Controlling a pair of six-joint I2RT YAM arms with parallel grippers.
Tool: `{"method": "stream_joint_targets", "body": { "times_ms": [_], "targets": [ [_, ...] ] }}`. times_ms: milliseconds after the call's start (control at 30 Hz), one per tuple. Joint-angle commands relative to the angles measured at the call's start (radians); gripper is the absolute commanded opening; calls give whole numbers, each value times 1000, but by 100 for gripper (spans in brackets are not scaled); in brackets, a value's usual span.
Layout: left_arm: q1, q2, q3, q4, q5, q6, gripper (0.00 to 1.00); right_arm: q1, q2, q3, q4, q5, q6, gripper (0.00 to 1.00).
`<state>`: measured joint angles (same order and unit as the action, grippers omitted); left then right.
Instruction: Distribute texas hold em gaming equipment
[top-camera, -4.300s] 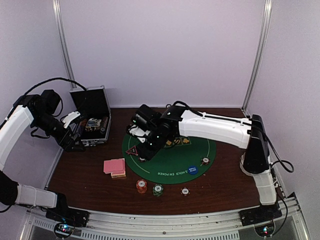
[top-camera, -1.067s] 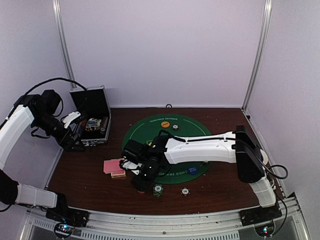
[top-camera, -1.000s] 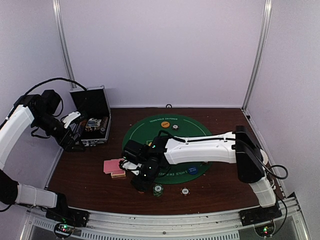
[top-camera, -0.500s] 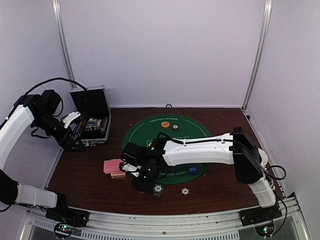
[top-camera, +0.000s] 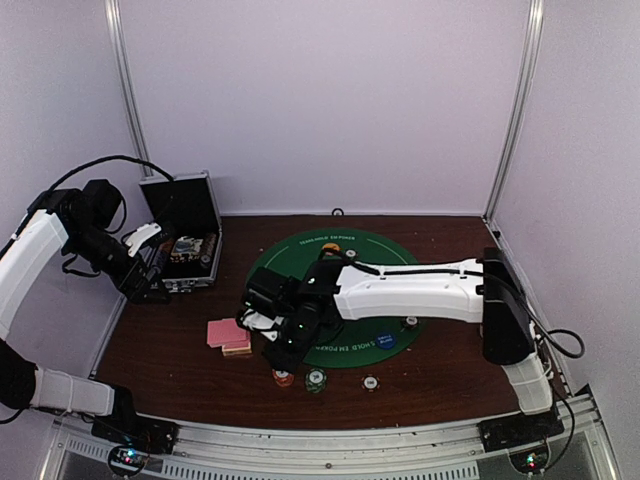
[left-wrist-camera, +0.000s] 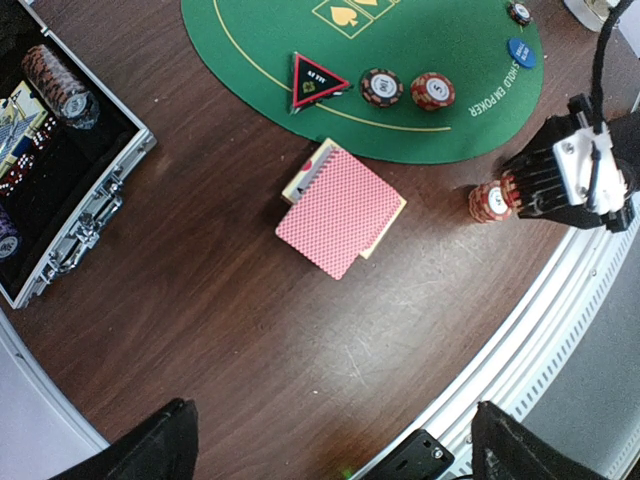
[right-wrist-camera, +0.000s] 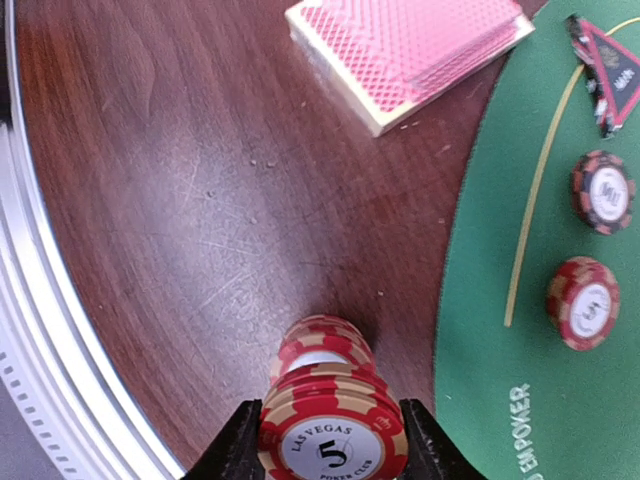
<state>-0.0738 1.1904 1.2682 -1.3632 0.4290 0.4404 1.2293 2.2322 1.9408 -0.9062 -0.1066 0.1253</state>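
My right gripper (right-wrist-camera: 333, 445) is shut on a few red poker chips (right-wrist-camera: 333, 452) marked 5, held just above the rest of the red stack (right-wrist-camera: 320, 350) on the brown table. In the top view the gripper (top-camera: 281, 356) hangs over that stack (top-camera: 283, 378). The pink-red-backed cards (right-wrist-camera: 410, 45) lie just to the left of it. The black-red triangle (right-wrist-camera: 605, 62) and two chips (right-wrist-camera: 603, 190) sit on the green mat (right-wrist-camera: 480, 400). A green stack (top-camera: 316, 380) and the blue disc (top-camera: 386, 340) show from above. My left gripper (left-wrist-camera: 340, 462) is open and empty, high above the table.
The open silver-edged case (top-camera: 185, 245) with more chips stands at the back left, close to my left arm. A single chip (top-camera: 370, 383) lies near the front edge. The metal rail (right-wrist-camera: 40, 330) runs along the table front. My right arm spans the mat.
My right arm went from the triangle on the mat down onto the red stack at the front, then rose with the top chips in its jaws. The left arm has not moved.
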Motion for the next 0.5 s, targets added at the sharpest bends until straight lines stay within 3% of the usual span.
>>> {"method": "stream_joint_targets", "body": {
  "times_ms": [0,233,467],
  "targets": [
    [-4,-5,22,-1,3,9,98,-64,-112,48,-32,71,-2,36],
    [-4,-3,23,-1,4,8,98,-295,-148,44,-9,131,7,32],
    [-5,-2,23,-1,4,9,98,-522,-44,115,31,190,2,29]
  ]
}}
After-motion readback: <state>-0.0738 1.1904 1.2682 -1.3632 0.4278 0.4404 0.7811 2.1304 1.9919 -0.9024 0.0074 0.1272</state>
